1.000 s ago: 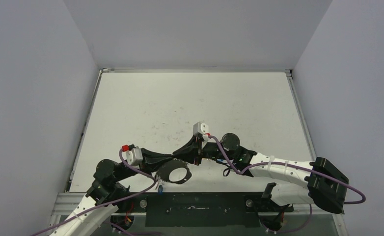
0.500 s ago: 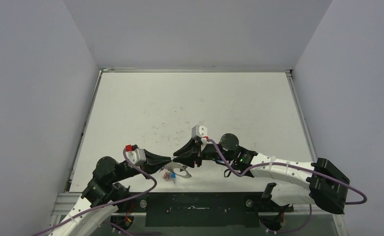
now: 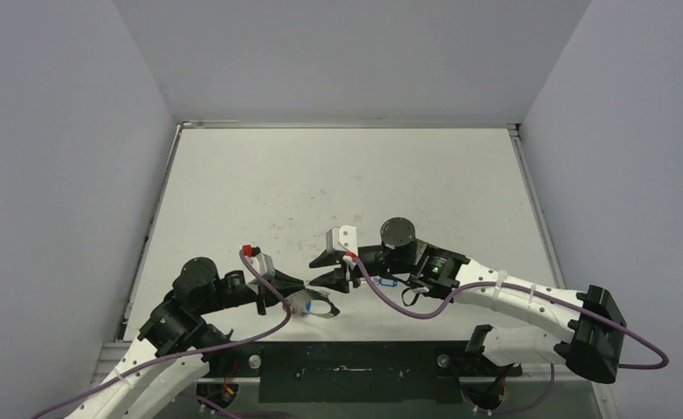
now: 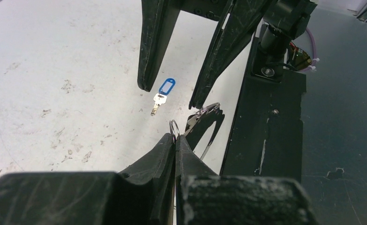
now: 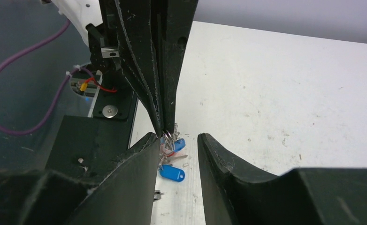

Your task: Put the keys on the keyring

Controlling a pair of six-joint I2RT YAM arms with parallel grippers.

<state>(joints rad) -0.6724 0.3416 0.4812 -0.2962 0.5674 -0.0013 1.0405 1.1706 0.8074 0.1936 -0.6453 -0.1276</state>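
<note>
Top camera looks down from behind; close wrist cameras face each other over the near table [image 3: 364,175].

In the top view, the keyring [image 3: 319,306] and the keys [image 3: 301,305] at the left gripper [image 3: 296,295] are too small to tell apart, and a loose blue-tagged key [image 3: 387,281] beside the right arm shows only as a speck. In the left wrist view, the near part of the keyring is hidden behind the closed left fingers [image 4: 165,154], and the right gripper [image 4: 168,96] is cut off by the top edge. In the right wrist view, the bunched keys are partly hidden behind one right finger [image 5: 125,178], so it cannot be told which are threaded on.
</note>
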